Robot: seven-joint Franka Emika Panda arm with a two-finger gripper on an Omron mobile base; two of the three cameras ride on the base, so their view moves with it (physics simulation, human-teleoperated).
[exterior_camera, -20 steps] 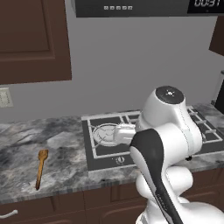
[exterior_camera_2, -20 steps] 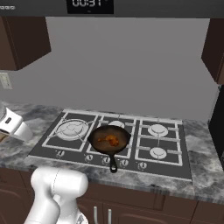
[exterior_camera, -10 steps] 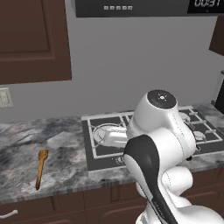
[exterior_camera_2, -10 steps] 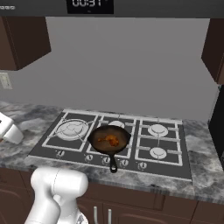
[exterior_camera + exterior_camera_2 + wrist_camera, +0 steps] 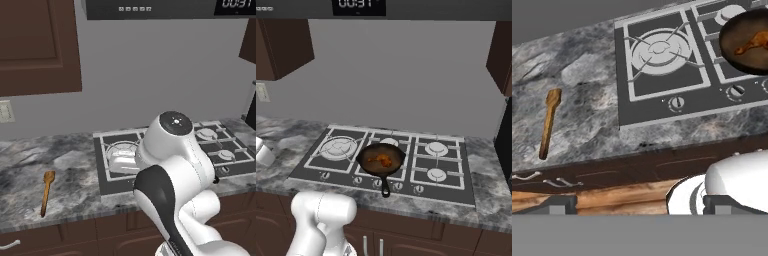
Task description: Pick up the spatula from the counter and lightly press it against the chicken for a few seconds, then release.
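Observation:
A wooden spatula lies on the grey marble counter left of the stove, its blade pointing to the wall; in the hand view the spatula is at the left. The chicken piece sits in a dark frying pan on the stove's middle front burner, and the chicken also appears at the hand view's top right. My gripper is open, its fingertips wide apart with nothing between them. It hovers high over the counter's front edge, right of the spatula and apart from it.
The stove with several burners fills the counter's middle. The pan's handle sticks out toward the front edge. Dark cabinets hang above on the left, and drawer fronts run below the counter. A wall outlet is at the far left.
The arm has swung to the left, carrying the hand from the stove's left burner toward the counter. The jaws stayed open; spatula, pan and chicken have not moved.

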